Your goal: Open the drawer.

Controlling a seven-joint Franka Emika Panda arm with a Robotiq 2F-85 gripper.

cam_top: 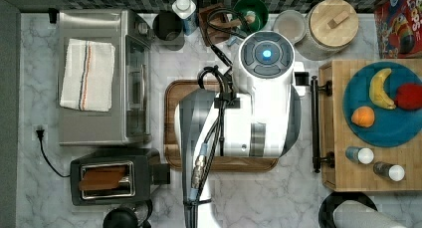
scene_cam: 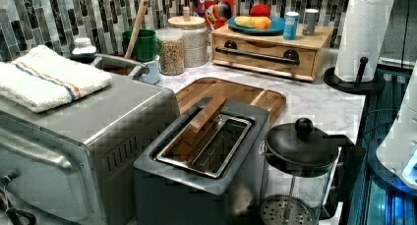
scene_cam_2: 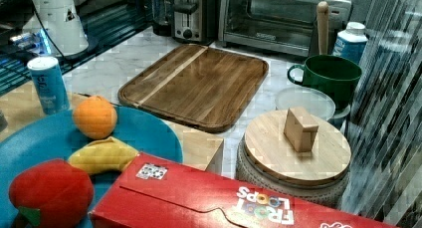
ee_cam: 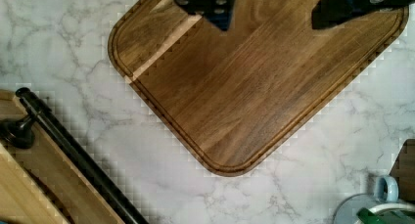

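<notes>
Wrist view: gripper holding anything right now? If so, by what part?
Nothing held. The gripper is open, fingers apart with only the walnut tray below them. The drawer handle is off to the side, untouched.

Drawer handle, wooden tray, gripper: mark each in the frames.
drawer handle (scene_cam: pixel 257 54): left view, middle of the black bar across the drawer front.
wooden tray (scene_cam_2: pixel 199 83): right view, centre of its dark flat surface.
gripper (ee_cam: pixel 274 11): wrist view, gap between the two black fingertips, above the tray.
</notes>
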